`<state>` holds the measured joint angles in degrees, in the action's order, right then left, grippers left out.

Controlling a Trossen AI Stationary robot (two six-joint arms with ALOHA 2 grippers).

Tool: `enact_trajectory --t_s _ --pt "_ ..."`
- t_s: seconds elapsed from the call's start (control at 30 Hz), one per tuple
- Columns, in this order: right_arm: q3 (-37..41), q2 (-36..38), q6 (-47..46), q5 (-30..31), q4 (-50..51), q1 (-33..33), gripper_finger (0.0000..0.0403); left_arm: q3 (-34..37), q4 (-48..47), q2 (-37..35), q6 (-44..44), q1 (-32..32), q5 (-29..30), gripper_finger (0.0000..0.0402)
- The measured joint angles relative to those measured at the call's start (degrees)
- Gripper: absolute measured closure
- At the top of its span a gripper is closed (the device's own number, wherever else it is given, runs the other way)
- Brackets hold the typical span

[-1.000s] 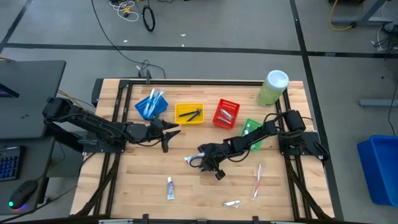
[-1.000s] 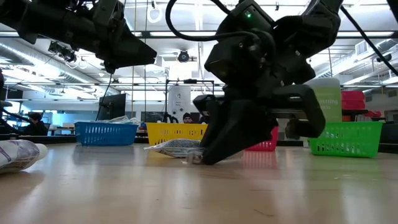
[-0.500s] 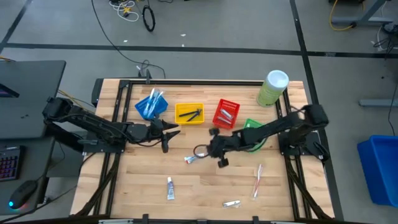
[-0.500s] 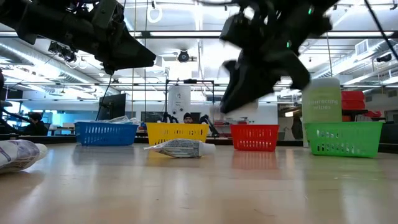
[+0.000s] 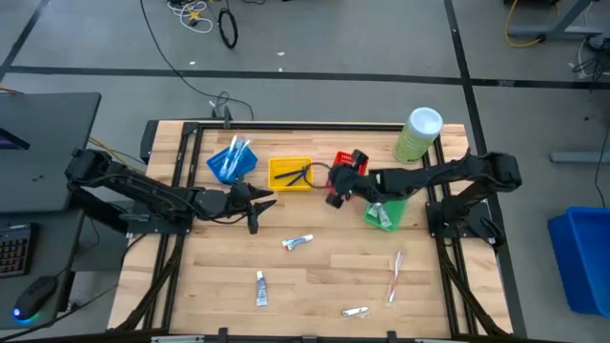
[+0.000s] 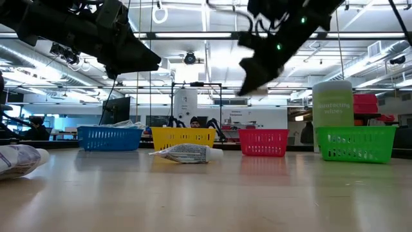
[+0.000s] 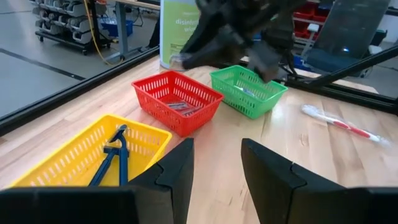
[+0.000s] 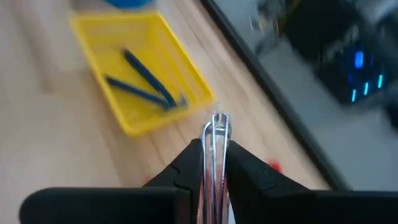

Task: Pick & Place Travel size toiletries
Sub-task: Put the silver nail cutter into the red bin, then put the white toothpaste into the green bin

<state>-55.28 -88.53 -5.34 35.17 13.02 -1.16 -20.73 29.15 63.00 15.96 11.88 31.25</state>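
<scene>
My right gripper (image 5: 332, 191) hangs above the near left corner of the red bin (image 5: 348, 171), shut on a thin silver item (image 8: 215, 127). In the low view it is high above the table (image 6: 254, 74). My left gripper (image 5: 257, 202) hovers open near the yellow bin (image 5: 291, 173), nothing between its fingers (image 7: 217, 168). On the table lie a white tube with a white cap (image 5: 297, 242), a second tube (image 5: 260, 288), a pale toothbrush (image 5: 394, 276) and a small silver item (image 5: 355, 311). Two dark razors (image 7: 112, 158) lie in the yellow bin. My right gripper pinches the thin silver item between its two fingers (image 8: 189, 165). The item's free end (image 8: 216, 119) sticks out past the fingertips, seen edge-on, in line with the fingers. The fingers slant downward. The item is lifted clear of the table and bins.
Blue (image 5: 232, 160), yellow, red and green (image 5: 384, 205) bins stand in a row across the far half of the table. A tall pale-green canister (image 5: 417, 133) stands at the far right corner. Bare wood lies between the loose items in the near half.
My right gripper has risen from the table beside the white-capped tube and gone toward the far edge, to above the red bin. It has rolled and tipped up from pointing steeply down. The tube stays on the table.
</scene>
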Motion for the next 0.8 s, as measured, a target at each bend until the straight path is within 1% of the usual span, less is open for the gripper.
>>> enact_trajectory --t_s 0.13,0.2,0.27,0.37,0.5,0.57,0.63,0.8 --pt "2.4 -0.6 -9.7 -3.3 0.4 -4.3 0.0339 0.0 -0.6 0.0 2.2 0.0 0.0 0.0261" --pt "3.8 -0.5 -13.0 -5.5 0.5 -6.0 0.0339 0.0 -0.7 0.0 2.5 0.0 0.0 0.0261" --pt "5.4 -0.5 -13.2 -6.7 0.5 -7.2 0.0337 0.0 -1.3 0.0 2.6 0.0 0.0 0.0261" --pt "7.8 -0.5 -13.1 -5.9 -0.6 -8.5 0.0335 0.0 -1.6 0.0 2.6 0.0 0.1 0.0261" --pt "11.8 -0.5 -13.0 -5.7 -8.3 -10.2 0.0330 0.0 -1.6 0.0 2.6 0.0 0.2 0.0261" --pt "13.3 -0.5 -10.8 -6.2 -11.4 -10.6 0.0324 0.0 -1.6 0.0 2.6 0.0 0.5 0.0261" --pt "14.2 -0.5 -8.7 -7.3 -13.4 -10.9 0.0316 0.0 -1.6 0.0 2.5 0.0 0.6 0.0261" --pt "15.1 -0.5 -8.1 -7.3 -14.4 -11.2 0.0282 0.0 -1.6 0.0 2.5 0.0 0.8 0.0261"
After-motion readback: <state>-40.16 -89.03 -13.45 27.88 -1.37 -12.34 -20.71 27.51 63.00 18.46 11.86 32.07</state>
